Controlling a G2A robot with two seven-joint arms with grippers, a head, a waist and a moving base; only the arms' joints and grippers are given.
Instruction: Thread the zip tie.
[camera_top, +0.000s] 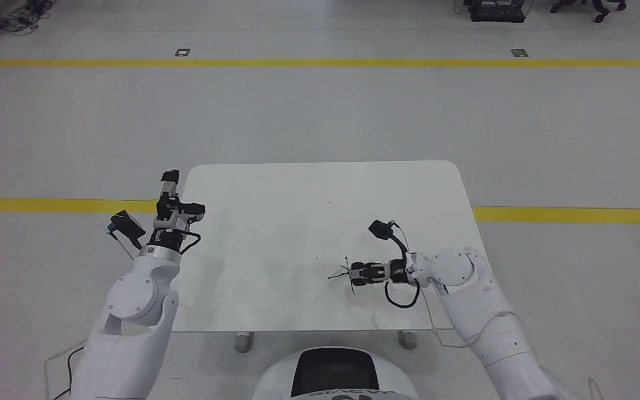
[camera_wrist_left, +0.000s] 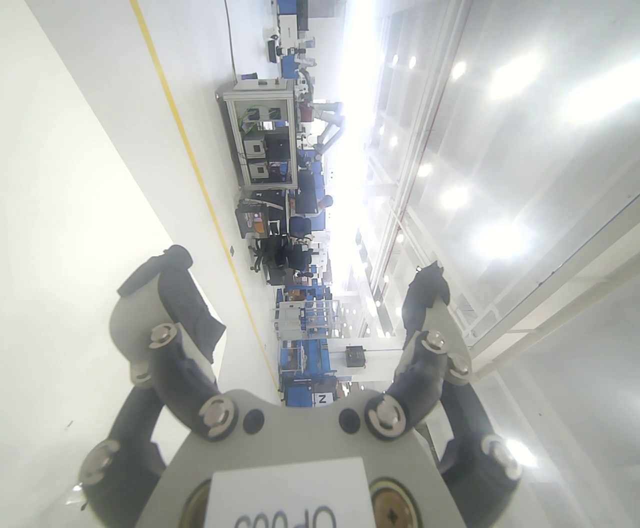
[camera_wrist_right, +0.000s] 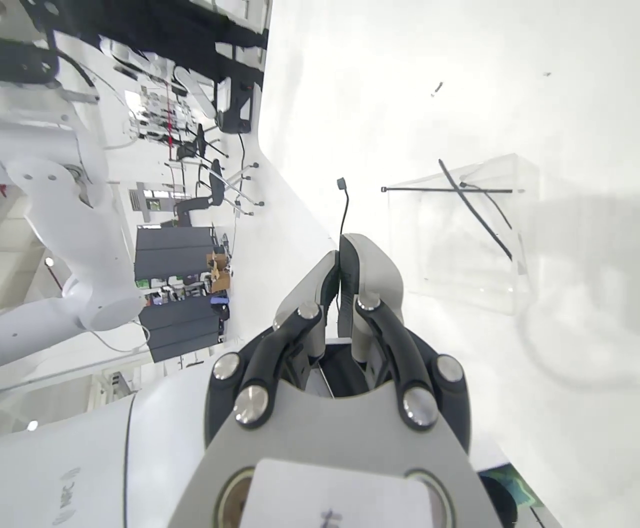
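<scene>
Right gripper (camera_wrist_right: 340, 250), centre frame, is clamped on a zip tie (camera_wrist_right: 344, 210), head protruding. Left gripper (camera_wrist_left: 305, 272) is spread, empty. Judged: threading not begun; next, align tail with head.

Right pincer (camera_wrist_right: 340, 252) over the front-right part of the surface (camera_top: 300, 200), zip tie (camera_wrist_right: 345, 210) pinched between its tips. Box (camera_wrist_right: 465, 280) on surface just ahead, spare ties (camera_wrist_right: 475, 205) crossed in or on it. Left pincer (camera_top: 168, 185) at surface's left edge, well apart.
</scene>
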